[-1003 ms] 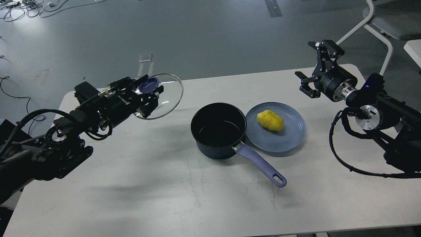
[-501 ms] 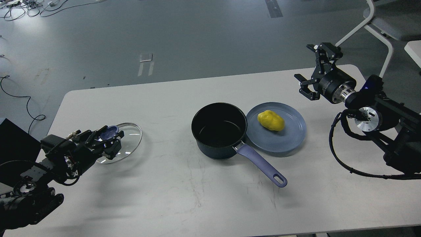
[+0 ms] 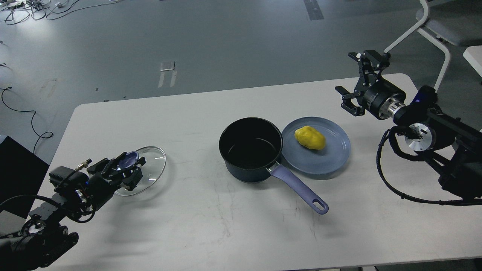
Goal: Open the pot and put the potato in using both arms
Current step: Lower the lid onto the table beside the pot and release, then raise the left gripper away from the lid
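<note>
The dark navy pot [image 3: 250, 148] stands open at the table's middle, its lavender handle [image 3: 297, 187] pointing to the front right. The yellow potato [image 3: 309, 137] lies on a blue-grey plate [image 3: 333, 158] touching the pot's right side. My left gripper [image 3: 126, 168] is low at the table's left, its fingers closed around the blue knob [image 3: 130, 158] of the glass lid [image 3: 150, 169], which is tilted just over the table surface. My right gripper [image 3: 357, 81] is open and empty, held above the table's far right, to the right of and beyond the plate.
The white table [image 3: 211, 226] ends close to the left of my left arm. A white chair frame [image 3: 437, 41] stands behind the right arm. Black cable [image 3: 391, 184] loops down from the right arm onto the table.
My left arm has swung the lid down and to the left, from the air near the pot to the table's left side. My right gripper has edged slightly down and left.
</note>
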You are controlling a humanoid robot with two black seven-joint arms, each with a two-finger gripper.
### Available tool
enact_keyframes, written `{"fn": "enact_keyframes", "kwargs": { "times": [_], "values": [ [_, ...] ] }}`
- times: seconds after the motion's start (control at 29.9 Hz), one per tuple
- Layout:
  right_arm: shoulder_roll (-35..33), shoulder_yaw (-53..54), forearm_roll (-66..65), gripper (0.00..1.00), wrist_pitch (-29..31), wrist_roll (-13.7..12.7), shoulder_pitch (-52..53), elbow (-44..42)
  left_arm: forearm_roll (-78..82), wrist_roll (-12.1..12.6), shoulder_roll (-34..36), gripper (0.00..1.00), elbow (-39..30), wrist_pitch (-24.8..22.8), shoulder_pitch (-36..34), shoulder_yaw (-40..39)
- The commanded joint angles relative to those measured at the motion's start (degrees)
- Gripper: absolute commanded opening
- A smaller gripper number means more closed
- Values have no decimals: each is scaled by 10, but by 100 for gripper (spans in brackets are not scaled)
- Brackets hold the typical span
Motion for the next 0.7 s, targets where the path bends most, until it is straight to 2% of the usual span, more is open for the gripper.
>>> {"fn": "enact_keyframes", "kwargs": {
  "times": [0.0, 0.1, 0.17, 0.23, 0.27, 0.4, 0.67],
  "values": [
    [0, 0, 0, 100, 0, 0, -2, 0, 2, 0, -5, 39, 1, -1, 2, 2],
    [0, 1, 0, 100, 0, 0, -3, 0, 2, 0, -7, 41, 1, -1, 2, 8],
    [0, 1, 0, 100, 0, 0, -3, 0, 0, 0, -7, 51, 1, -1, 1, 9],
    [0, 1, 0, 100, 0, 0, -3, -1, -2, 0, -11, 85, 1, -1, 0, 9],
    [0, 1, 0, 100, 0, 0, -3, -1, -2, 0, -11, 91, 1, -1, 0, 9],
    [1, 1, 0, 100, 0, 0, -3, -3, -1, 0, -13, 95, 1, -1, 1, 9],
    [1, -1, 0, 100, 2, 0, -3, -3, -34, 0, -26, 97, -9, -1, -14, 3]
  ]
}}
